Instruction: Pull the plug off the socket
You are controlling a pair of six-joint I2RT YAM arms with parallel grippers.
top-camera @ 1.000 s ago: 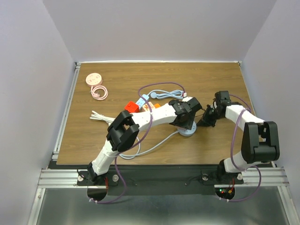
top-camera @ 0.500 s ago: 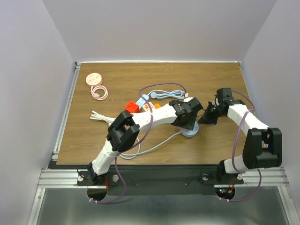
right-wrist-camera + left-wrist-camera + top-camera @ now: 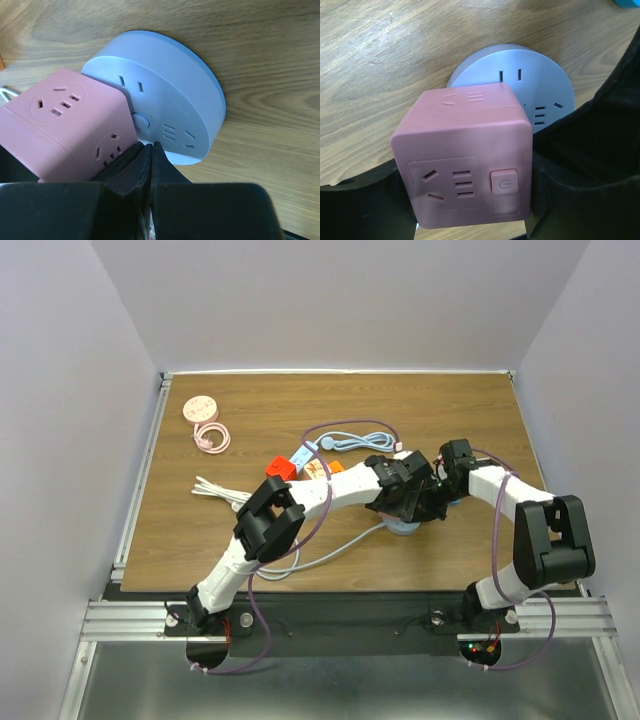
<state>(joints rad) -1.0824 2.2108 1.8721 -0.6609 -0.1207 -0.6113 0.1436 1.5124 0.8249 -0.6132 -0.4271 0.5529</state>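
I have the left gripper (image 3: 470,190) clamped across the pink plug (image 3: 462,160), one finger on each opposite side face. The right gripper (image 3: 148,149) is pinched tight on nothing, its joined tips pressing on the round socket (image 3: 165,85) just beside the plug. The socket lies on the desk (image 3: 250,410) right of centre, nearer the near edge than the far one, with the plug standing on top of it; I cannot tell how deep the pins sit. To pull well, I judge I should lift the left wrist straight up along the pins without rocking. Meanwhile the right tips must bear down hard enough that the disc does not ride up. Those tips sit off the disc's centre, so uneven pressure could tip it. The plug is a round-cornered cube of matte pink plastic with outlet slots and a square button on its faces. Its sides look smooth, so a light grip may slip. The socket is a low, pale blue-grey disc of smooth plastic, slotted on top. The desk is wood grain.
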